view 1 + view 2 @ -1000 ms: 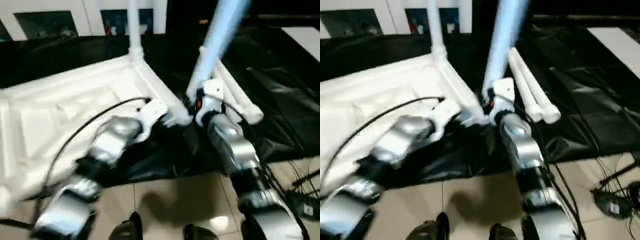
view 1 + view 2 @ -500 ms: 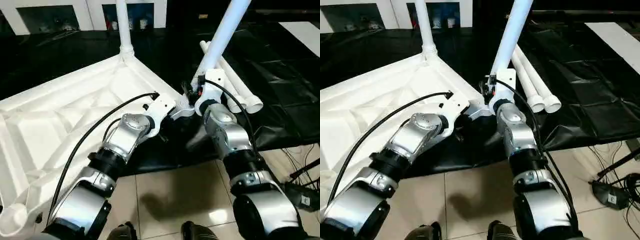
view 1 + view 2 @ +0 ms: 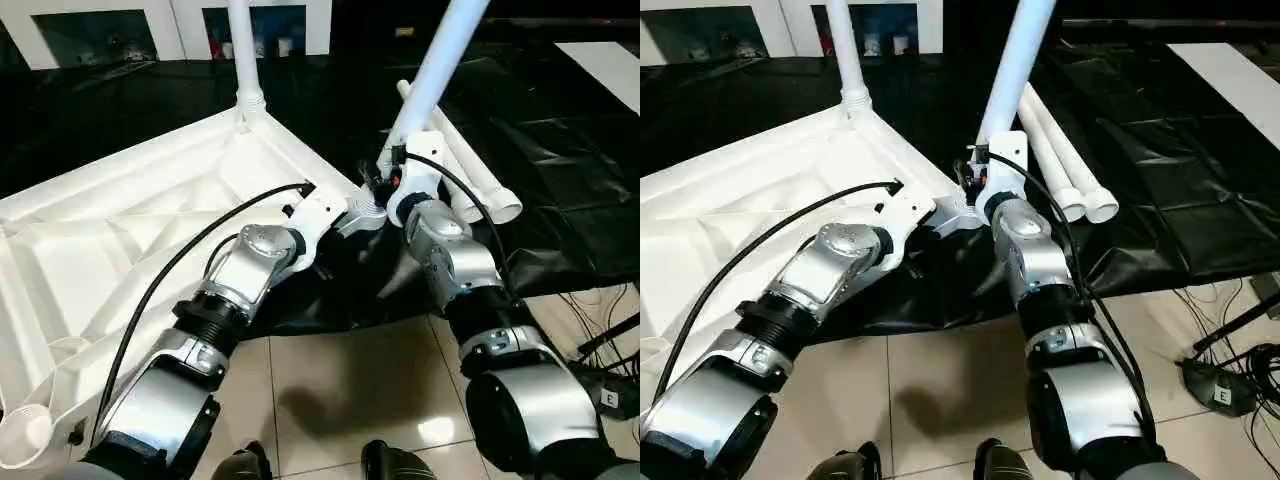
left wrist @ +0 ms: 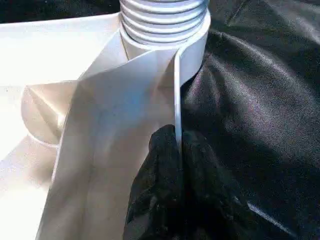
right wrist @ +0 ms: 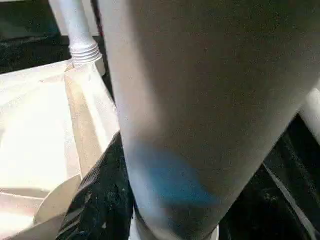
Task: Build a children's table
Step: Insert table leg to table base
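The white plastic tabletop (image 3: 120, 240) lies upside down on a black sheet (image 3: 560, 190) spread over a table, its ribbed underside facing up, with one corner pointing toward the robot's two forearms. The left pincer (image 4: 177, 150) is closed on the thin upright rim of the tabletop just below that near corner's socket, one black finger (image 4: 160, 170) on each side of the edge, as the left wrist view shows. The right pincer (image 3: 385, 185) grips the lower end of a slanted leg (image 3: 435, 70) right at that same corner; the leg leans up and away, and whether its end is seated in the socket cannot be told. At the far corner a standing leg (image 3: 241, 45) is already upright in its socket. Two spare legs (image 3: 470, 185) lie side by side on the sheet just beyond the right pincer, their flared ends toward the sheet's near edge. The sheet's front edge stops above beige floor tiles (image 3: 340, 390), which give open room near the robot; cables (image 3: 600, 350) lie at the right. A small label among the cables reads "E". Compared with half a second ago, both pincers hold the same grips and the slanted leg leans much the same; the view has only shifted slightly.
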### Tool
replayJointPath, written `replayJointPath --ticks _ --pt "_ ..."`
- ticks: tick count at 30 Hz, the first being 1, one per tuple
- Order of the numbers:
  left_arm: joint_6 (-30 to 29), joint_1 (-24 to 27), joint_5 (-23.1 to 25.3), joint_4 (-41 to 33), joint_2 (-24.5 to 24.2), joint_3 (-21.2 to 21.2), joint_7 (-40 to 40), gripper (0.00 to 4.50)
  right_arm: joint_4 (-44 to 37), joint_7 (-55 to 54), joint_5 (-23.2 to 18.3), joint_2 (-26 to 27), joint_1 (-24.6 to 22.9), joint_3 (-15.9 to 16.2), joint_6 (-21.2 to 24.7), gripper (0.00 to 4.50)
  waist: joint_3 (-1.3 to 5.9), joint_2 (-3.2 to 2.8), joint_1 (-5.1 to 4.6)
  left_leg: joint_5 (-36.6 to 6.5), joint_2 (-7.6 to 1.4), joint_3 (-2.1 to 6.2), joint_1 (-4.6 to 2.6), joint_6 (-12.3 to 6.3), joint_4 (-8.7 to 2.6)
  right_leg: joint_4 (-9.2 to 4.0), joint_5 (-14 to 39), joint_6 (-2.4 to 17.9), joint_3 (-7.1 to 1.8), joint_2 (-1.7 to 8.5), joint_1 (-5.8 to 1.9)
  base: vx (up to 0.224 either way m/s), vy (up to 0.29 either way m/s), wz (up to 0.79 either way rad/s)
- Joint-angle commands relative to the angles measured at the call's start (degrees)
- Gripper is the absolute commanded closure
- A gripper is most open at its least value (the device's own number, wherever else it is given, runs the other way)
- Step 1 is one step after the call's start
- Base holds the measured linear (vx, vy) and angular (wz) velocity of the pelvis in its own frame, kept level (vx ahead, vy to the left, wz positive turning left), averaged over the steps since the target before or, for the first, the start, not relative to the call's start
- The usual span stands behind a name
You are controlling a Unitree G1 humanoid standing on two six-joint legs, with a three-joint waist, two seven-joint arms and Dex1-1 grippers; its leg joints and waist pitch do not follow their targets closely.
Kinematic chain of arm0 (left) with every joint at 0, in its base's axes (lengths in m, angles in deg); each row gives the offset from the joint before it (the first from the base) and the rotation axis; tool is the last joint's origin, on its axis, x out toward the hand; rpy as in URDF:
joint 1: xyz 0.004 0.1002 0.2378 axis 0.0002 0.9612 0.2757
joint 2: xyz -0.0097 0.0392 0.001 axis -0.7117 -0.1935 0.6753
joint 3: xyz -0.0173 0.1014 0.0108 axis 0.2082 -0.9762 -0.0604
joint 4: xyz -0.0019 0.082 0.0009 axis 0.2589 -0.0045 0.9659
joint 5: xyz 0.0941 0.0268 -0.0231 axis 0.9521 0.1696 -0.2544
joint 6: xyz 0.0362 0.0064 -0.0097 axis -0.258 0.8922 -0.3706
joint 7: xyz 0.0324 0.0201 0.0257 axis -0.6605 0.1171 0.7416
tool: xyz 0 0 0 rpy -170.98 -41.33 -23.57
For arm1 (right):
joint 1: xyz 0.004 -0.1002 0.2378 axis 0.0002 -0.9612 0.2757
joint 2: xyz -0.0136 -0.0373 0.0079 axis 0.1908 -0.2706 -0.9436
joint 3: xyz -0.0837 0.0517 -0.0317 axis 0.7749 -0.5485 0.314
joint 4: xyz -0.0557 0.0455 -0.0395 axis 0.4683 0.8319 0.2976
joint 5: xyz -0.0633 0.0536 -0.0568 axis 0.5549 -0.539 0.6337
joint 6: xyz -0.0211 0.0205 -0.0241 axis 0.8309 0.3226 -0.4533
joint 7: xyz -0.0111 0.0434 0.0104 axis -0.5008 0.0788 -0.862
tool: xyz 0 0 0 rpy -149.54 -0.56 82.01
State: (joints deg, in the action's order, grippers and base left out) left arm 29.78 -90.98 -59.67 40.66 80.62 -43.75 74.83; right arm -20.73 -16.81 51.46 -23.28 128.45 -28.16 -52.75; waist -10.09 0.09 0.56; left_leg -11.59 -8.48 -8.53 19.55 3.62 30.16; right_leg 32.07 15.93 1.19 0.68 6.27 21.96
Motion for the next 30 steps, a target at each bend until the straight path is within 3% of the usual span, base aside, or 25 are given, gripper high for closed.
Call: replayJointPath --ticks 1,7,8,11,12,14,16,18,20,21,23,25,27,28,30 --pt "0.8 1.0 1.5 1.4 -1.2 -0.3 -0.1 4.5 9.5 3.3 0.8 1.4 -4.7 3.3 8.5 2.66 2.05 -0.02 0.18 -20.1 -3.4 0.93 -0.14 -0.76 -4.98 -4.31 18.3 6.8 -1.56 2.35 -0.44 0.0 0.0 0.0" --pt "1.2 1.3 1.4 1.4 -1.8 -0.4 0.6 4.5 10.1 4.7 1.4 1.2 -4.2 3.4 6.7 2.66 2.28 -0.08 0.08 -19.3 -3.59 0.75 -0.1 -0.41 -4.94 -4.06 16.1 7.6 -1.5 2.27 -0.55 0.0 0.0 0.0" --pt "1.3 1.3 1.4 1.3 -1.9 -0.4 0.6 4.5 10.1 5.0 1.1 1.3 -4.0 3.0 6.4 2.31 2.25 -0.06 0.05 -19.4 -3.59 0.73 -0.09 -0.39 -4.95 -4.05 16.0 7.7 -1.5 2.24 -0.55 0.0 0.0 0.0" --pt "1.4 1.4 1.3 1.2 -1.9 -0.3 0.6 4.5 9.7 5.6 0.6 1.4 -3.6 2.1 6.1 2.31 2.25 -0.02 0.05 -20.3 -3.54 0.61 -0.24 -0.65 -4.91 -4.28 18.2 7.5 -1.59 2.36 -0.38 0.0 0.0 0.0" --pt "1.4 1.4 1.4 1.2 -2.0 -0.3 0.7 4.5 9.4 6.0 0.6 1.4 -3.5 2.0 5.9 1.92 2.34 -0.06 0.08 -20.3 -3.56 0.62 -0.29 -0.69 -4.88 -4.39 19.3 7.2 -1.61 2.42 -0.36 0.0 0.0 0.0" --pt "1.4 1.4 1.4 1.2 -2.0 -0.3 0.7 4.5 9.3 6.4 0.7 1.4 -3.4 2.0 5.7 1.92 2.35 -0.01 0.09 -20.1 -3.59 0.57 -0.26 -0.75 -4.88 -4.45 19.6 7.1 -1.59 2.37 -0.26 0.0 0.0 0.0" --pt "1.7 1.3 1.5 1.2 -2.2 -0.3 0.8 4.5 8.6 7.3 0.4 1.3 -3.2 1.8 5.0 1.67 2.45 -0.03 0.19 -18.9 -3.72 0.53 0.07 -0.86 -4.83 -4.45 18.2 7.3 -1.54 2.56 -0.48 0.0 0.0 0.0" --pt "2.0 1.3 1.6 1.1 -2.5 -0.4 1.0 4.5 7.8 8.1 0.1 1.1 -2.9 1.7 4.6 1.44 2.92 0.14 0.07 -14.7 -3.69 0.17 0.41 -2.03 -4.52 -3.88 13.4 8.5 -1.52 2.27 -0.72 0.0 0.0 0.0" --pt "2.3 1.3 1.7 1.1 -2.9 -0.4 1.3 4.5 7.0 8.7 -0.2 0.8 -2.6 1.6 4.3 1.36 2.73 -0.04 -0.08 -17.1 -3.74 0.0 0.55 -2.13 -4.76 -4.08 16.5 8.8 -1.23 2.15 -0.36 0.0 0.0 0.0" --pt "2.4 1.3 1.8 1.0 -3.1 -0.4 1.4 4.5 6.6 9.1 -0.4 0.6 -2.5 1.5 4.2 1.28 2.66 0.2 -0.18 -20.3 -3.58 -0.05 0.47 -1.46 -4.77 -4.49 21.5 7.7 -1.2 2.12 -0.03 0.0 0.0 0.0" --pt "2.8 1.4 1.9 0.9 -3.5 -0.6 1.7 4.5 5.6 10.5 -0.5 0.2 -2.3 1.4 4.3 1.04 2.93 0.18 -0.1 -20.6 -3.72 0.0 0.39 -1.12 -4.72 -4.61 23.1 6.9 -1.35 2.32 0.17 0.0 0.0 0.0" --pt "3.1 1.5 2.0 0.6 -3.9 -0.7 2.0 4.5 4.0 11.9 -0.7 -0.2 -2.4 1.3 4.5 0.92 3.54 0.18 0.0 -14.7 -3.84 -0.45 1.06 -2.04 -4.37 -3.89 13.8 7.7 -1.39 1.97 -0.02 0.0 0.0 0.0" --pt "3.4 1.7 2.1 0.2 -4.3 -0.8 2.5 4.5 2.1 13.2 -0.5 -0.7 -2.8 1.9 4.1 0.69 3.33 0.22 -0.05 -14.0 -3.86 -0.78 1.07 -2.69 -4.34 -3.81 11.8 8.7 -1.25 1.74 0.21 0.0 0.0 0.0" --pt "3.4 1.8 2.1 0.1 -4.3 -0.8 2.6 4.5 1.9 13.3 -0.5 -0.8 -2.8 1.9 4.1 0.69 3.02 0.23 -0.01 -18.2 -3.72 -0.98 0.79 -2.51 -4.38 -4.49 18.5 8.2 -1.15 1.86 0.74 0.0 0.0 0.0" --pt "3.5 2.0 2.1 -0.2 -4.5 -0.8 2.8 4.5 0.6 13.9 -0.4 -1.0 -3.2 2.0 3.4 0.5 3.18 0.33 0.01 -18.7 -3.7 -0.78 1.06 -1.97 -4.42 -4.72 22.0 6.8 -1.21 2.09 0.68 0.0 0.0 0.0"
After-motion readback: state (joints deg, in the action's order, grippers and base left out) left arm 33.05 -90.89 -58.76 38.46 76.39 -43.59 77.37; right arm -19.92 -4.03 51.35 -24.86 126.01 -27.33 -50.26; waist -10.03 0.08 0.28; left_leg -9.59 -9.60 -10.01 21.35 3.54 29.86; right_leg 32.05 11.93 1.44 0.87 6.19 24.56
